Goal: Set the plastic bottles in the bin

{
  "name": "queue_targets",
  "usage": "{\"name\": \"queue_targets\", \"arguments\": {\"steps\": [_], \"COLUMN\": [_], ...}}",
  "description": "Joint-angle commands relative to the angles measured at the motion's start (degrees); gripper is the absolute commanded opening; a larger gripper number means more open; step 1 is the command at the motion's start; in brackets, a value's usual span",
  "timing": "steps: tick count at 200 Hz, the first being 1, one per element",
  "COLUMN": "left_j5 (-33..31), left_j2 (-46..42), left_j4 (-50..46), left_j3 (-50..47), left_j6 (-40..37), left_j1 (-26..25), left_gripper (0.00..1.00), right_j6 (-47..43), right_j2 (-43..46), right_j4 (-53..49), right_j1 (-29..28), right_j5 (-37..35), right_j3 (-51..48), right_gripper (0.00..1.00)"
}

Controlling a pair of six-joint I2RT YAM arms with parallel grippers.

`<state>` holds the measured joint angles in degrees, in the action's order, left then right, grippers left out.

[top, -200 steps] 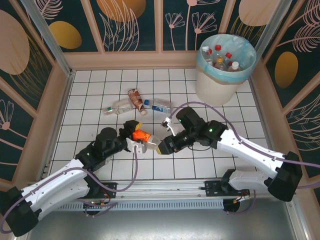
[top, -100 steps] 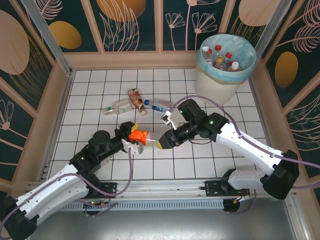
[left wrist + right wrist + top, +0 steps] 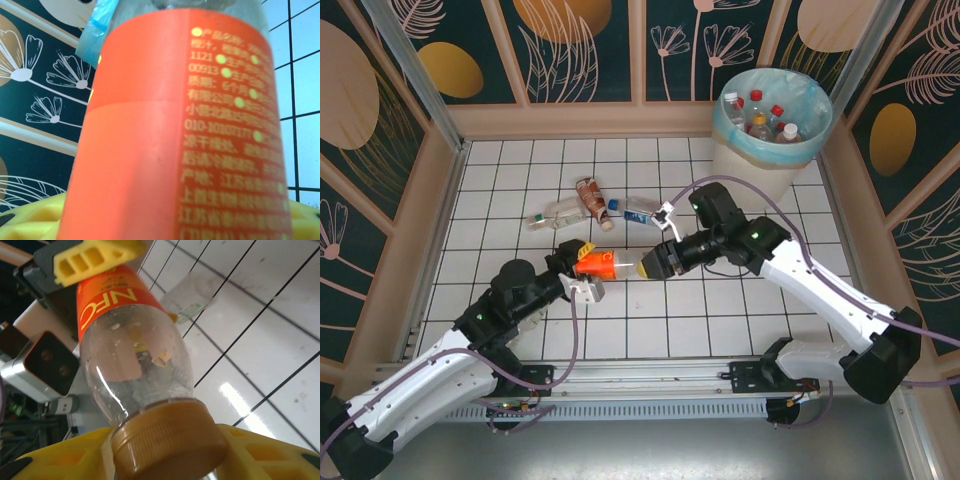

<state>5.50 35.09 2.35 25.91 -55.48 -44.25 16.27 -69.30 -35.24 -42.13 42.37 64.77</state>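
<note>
A drop is judged the main risk. The orange-labelled bottle [image 3: 603, 265] is held clear of the table [image 3: 720, 320], lying roughly level between the two hands. If the left hand [image 3: 586, 272] is released before the cap end is firmly clamped, the bottle could fall and roll across the tiles. A slip is also thought possible, because the brown cap [image 3: 167, 437] is short and round and little surface is offered for a grip. The bin [image 3: 752, 178] stands well apart at the far right corner, with several bottles [image 3: 767, 115] already inside it, so a weak hold could be lost on the way there. Three more bottles [image 3: 588, 195] are seen lying on the tiles beyond the hands.

The left hand is closed on the body of the bottle, with its yellow fingers pressed against the orange label. The right hand [image 3: 648, 268] is set at the cap end, and the cap lies between its partly parted fingers [image 3: 260, 455]. Whether the cap is actually pinched or merely flanked cannot be told.
</note>
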Motion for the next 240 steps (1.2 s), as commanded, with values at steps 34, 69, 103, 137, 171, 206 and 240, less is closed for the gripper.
{"name": "queue_targets", "arguments": {"steps": [34,69,103,137,171,206,240], "left_j5": [2.7,0.26,-0.72,-1.66,-2.22,-2.31,-2.12], "left_j2": [0.95,3.28,4.4,6.72,7.32,5.4,4.22], "left_j4": [3.76,7.35,12.92,15.24,15.97,16.8,19.03], "left_j3": [3.77,5.62,5.04,5.47,5.56,4.18,3.51], "left_j6": [7.95,14.82,20.38,24.57,25.84,25.82,26.37], "left_j1": [-0.48,-0.44,-0.39,-0.39,-0.41,-0.4,-0.39], "left_gripper": [0.0,0.0,0.0,0.0,0.0,0.0,0.25], "right_j6": [1.52,9.05,18.17,19.58,20.2,19.66,18.44], "right_j2": [7.22,11.16,12.86,12.44,11.34,9.7,10.28], "right_j4": [11.27,26.02,42.64,48.89,52.44,53.59,48.84], "right_j1": [2.31,2.32,1.26,-1.93,-3.28,-3.49,-3.49], "right_j5": [-8.68,-7.68,-10.08,-12.58,-13.28,-13.45,-15.86], "right_j3": [0.09,-5.02,-11.79,-13.82,-13.65,-13.68,-12.55], "right_gripper": [0.78,0.85,0.79,0.65,0.56,0.26,0.0]}}
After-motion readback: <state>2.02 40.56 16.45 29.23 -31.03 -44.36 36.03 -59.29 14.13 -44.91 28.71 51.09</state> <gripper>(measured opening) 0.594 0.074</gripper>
